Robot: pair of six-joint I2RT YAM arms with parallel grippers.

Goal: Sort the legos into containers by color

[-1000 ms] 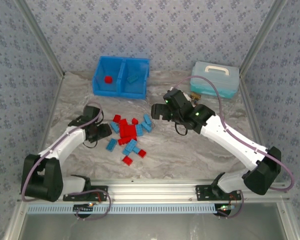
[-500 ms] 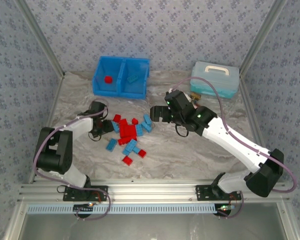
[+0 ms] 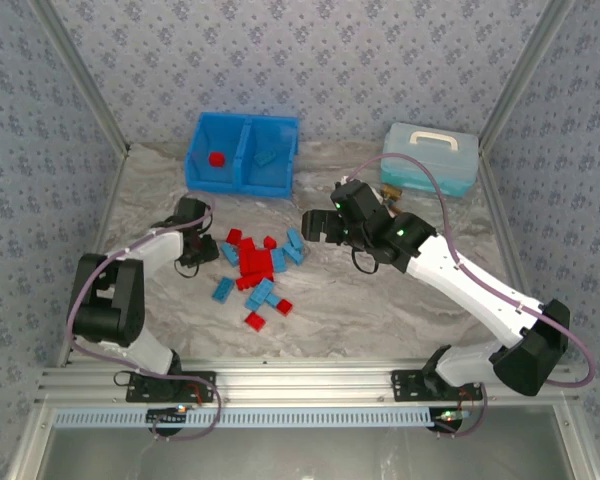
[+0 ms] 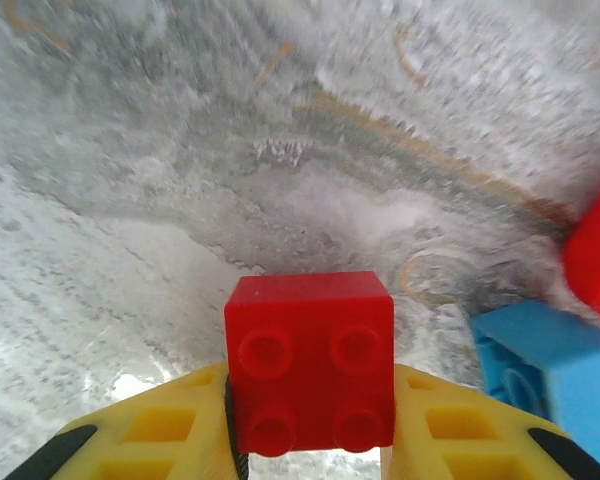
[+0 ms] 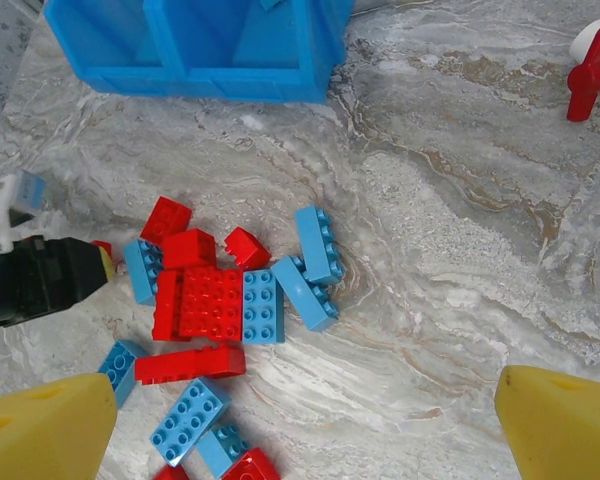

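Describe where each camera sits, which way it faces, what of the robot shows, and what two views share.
Top external: above and behind the bases, looking down at the blue bin, the brick pile, the left arm and right arm.
Left wrist: low over the tabletop, close on a red brick pinched between its yellow jaws.
Right wrist: high, tilted down at the pile; its yellow jaws stand wide at the bottom corners.
Shared: top external and right wrist both show bin and pile.

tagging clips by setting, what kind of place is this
Most likely a robot lab test cell, not a home. The marbled tabletop is boxed in by patterned panels on metal framing, a left arm and right arm are bolted to a rail, and legos lie staged beside a blue bin.
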